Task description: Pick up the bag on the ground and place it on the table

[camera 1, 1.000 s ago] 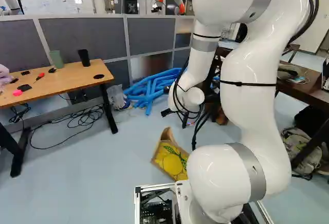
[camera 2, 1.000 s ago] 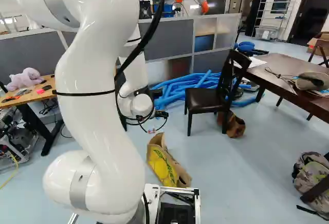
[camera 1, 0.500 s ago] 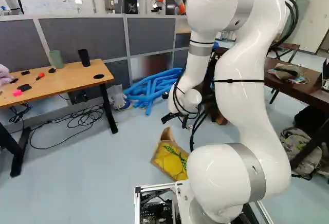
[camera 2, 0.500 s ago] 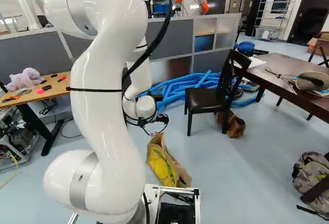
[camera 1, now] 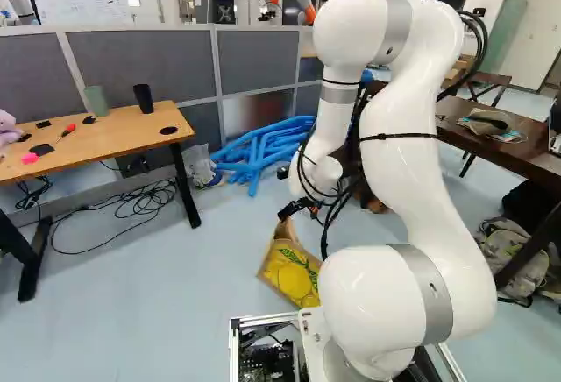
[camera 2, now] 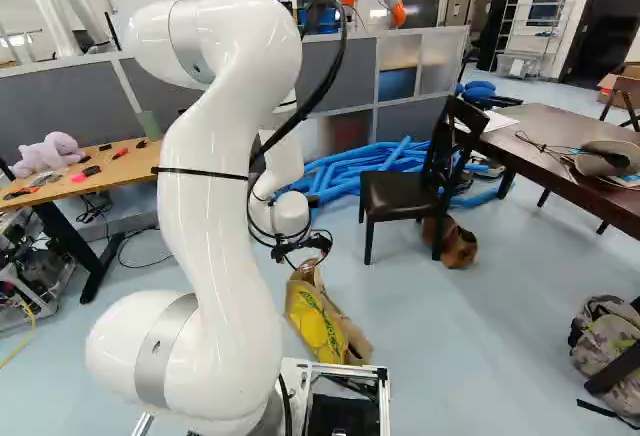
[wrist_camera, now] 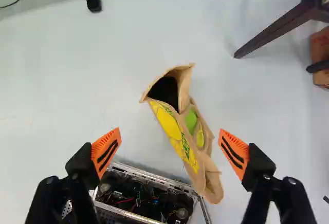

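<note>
Two fingers [wrist_camera: 82,165] wide apart, two orange pads [wrist_camera: 235,151], one bag [wrist_camera: 177,133] ahead

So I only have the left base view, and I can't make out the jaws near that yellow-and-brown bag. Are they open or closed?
Observer: Open. The wrist view shows their orange pads wide apart, with neither touching the bag.

Operator: Good to know. Can you see down inside the bag?

Observer: Only a little: in the wrist view its mouth gapes, and the inside is too dark to show what it holds.

Operator: And what's that dark thing half hidden behind the arm?

Observer: A chair. The right base view shows its black seat and slatted back.
</note>
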{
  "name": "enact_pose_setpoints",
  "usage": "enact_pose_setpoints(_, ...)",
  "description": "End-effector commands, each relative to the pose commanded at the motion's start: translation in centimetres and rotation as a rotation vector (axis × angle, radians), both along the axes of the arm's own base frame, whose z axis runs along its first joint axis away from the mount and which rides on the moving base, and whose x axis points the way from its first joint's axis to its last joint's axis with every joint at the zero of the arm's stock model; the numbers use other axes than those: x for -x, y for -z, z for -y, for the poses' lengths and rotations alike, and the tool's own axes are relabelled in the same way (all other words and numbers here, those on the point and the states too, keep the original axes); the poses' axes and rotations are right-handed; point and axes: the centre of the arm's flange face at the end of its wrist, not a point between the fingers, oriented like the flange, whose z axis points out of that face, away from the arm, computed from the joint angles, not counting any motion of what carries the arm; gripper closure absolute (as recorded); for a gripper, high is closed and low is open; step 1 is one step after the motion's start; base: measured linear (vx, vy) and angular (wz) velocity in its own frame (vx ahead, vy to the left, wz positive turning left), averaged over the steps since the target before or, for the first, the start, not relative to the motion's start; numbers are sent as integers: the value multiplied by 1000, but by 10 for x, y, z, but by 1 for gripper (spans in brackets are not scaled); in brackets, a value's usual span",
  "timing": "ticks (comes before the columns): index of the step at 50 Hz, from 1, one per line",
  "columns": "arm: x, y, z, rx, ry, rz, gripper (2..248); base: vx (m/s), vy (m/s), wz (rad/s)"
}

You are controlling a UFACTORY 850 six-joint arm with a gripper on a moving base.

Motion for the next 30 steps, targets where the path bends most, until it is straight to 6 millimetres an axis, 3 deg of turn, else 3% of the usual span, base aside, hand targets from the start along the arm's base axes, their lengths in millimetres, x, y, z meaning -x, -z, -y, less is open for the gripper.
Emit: enact_pose_setpoints(30, -18, 45, 20, 20, -45, -106, 3, 0, 0, 0)
